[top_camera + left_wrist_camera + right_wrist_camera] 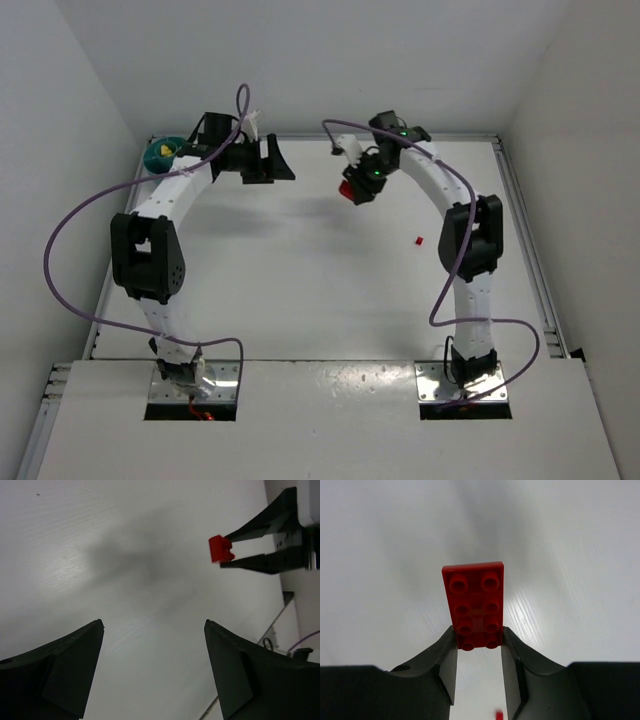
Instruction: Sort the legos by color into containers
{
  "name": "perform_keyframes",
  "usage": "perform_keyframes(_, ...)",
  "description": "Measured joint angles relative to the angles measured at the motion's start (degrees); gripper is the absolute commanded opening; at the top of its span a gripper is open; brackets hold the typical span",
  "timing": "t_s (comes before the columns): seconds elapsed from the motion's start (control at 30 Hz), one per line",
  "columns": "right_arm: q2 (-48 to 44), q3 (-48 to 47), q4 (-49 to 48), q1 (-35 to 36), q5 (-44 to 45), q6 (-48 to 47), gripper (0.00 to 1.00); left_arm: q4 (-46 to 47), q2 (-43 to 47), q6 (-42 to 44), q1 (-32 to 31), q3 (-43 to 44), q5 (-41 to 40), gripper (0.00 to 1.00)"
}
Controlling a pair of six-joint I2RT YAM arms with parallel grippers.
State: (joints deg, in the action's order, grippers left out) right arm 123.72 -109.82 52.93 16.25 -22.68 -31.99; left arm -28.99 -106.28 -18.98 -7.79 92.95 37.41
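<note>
I'm clamping a flat red plastic lego plate aloft in my right gripper, bound for the round teal plastic bowl far left, left gripper gaping.

White matte tabletop, fine-grained, with a soft grey shadow across it. Plain white walls on three sides. Silvery metal rail along the right edge. White near-edge board bearing two silvery metal plates.

Bowl in the far left corner, left tool to its right, lego in the right tool
</note>
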Motion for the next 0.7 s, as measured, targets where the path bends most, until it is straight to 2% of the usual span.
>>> perform_keyframes(0.2,0.94,-10.01,-0.81,9.88,-3.41,6.43,0.16,5.92,-2.86,-8.44,0.02,-3.13,7.65,0.87)
perform_keyframes(0.47,2.51,-10.71,-0.87,13.09,-1.95,9.18,0.15,10.49,-4.63,-13.33,0.11,-4.02,13.66,0.83)
perform_keyframes(0.7,2.89,-10.71,-1.55,15.17,-0.52,9.75,0.15,12.70,-5.09,-14.67,0.11,-4.44,17.33,0.71)
